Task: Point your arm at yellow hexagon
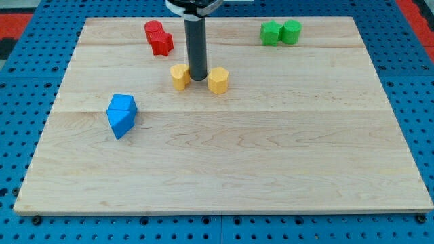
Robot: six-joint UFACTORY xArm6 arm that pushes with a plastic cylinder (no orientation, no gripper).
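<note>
The yellow hexagon point(218, 80) lies on the wooden board, a little above the board's middle. My tip point(198, 78) stands just to its left, between it and a second yellow block point(180, 76) whose shape looks like a heart. The tip is very close to both yellow blocks; I cannot tell whether it touches either. The dark rod rises straight up from there to the view's top edge.
Two red blocks point(158, 37) sit together at the upper left of the wooden board point(224, 169). Two green blocks point(281, 32) sit together at the upper right. Two blue blocks point(121, 114) sit together at the left. A blue pegboard surrounds the board.
</note>
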